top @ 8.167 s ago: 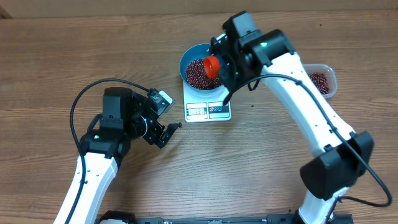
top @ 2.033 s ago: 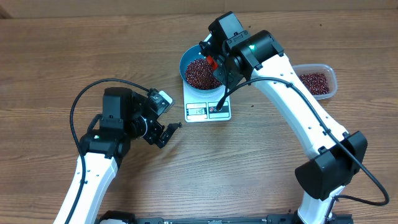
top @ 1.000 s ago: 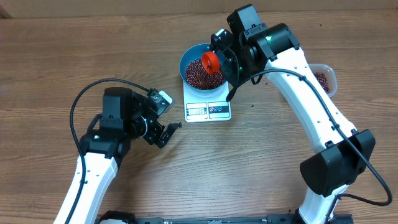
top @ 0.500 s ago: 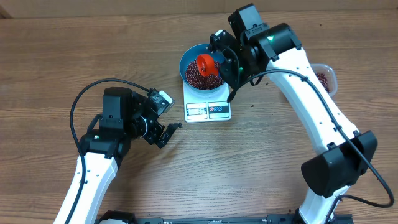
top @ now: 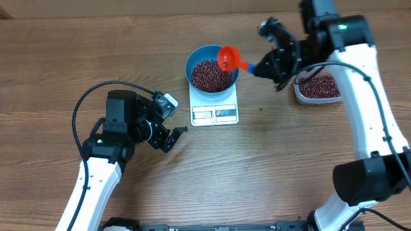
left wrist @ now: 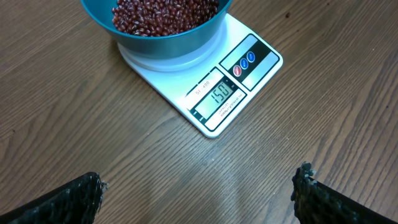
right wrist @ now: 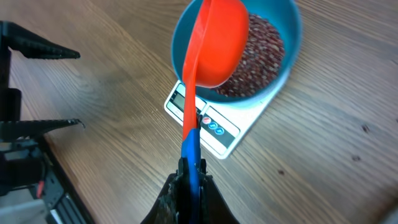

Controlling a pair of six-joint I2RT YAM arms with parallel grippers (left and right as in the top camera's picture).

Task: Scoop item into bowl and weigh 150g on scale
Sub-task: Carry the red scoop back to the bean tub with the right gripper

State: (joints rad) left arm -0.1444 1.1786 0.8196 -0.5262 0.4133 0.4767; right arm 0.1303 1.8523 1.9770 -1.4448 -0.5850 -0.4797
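Brown wood grain is running across the desk (top: pixel 289 167), which is carrying everything in view. Near its far middle, the white scale (left wrist: pixel 211 87) is lying flat, and the blue bowl (left wrist: pixel 168 45) is sitting on its platform, behind the display and label panel. Dark red-brown beans (top: pixel 210 74) are filling the bowl in a loose maroon heap, and the display is showing 150 in the left wrist view.

At the right, the right claw (right wrist: pixel 191 182) is pinching tight on the blue end of a scoop (top: pixel 227 58) handle. It is holding the orange cup in the air at the bowl's right rim, with the handle reaching back towards the arm. From overhead, the cup's orange inside is showing. Just beyond that claw, a clear tub (top: pixel 298 93) is resting on the desk with more of the same beans inside, partly covered by the arm.

Over at the left, the left claw (left wrist: pixel 198 185) is hanging above bare wood near the scale's front edge, its jaws spread wide and gripping nothing.
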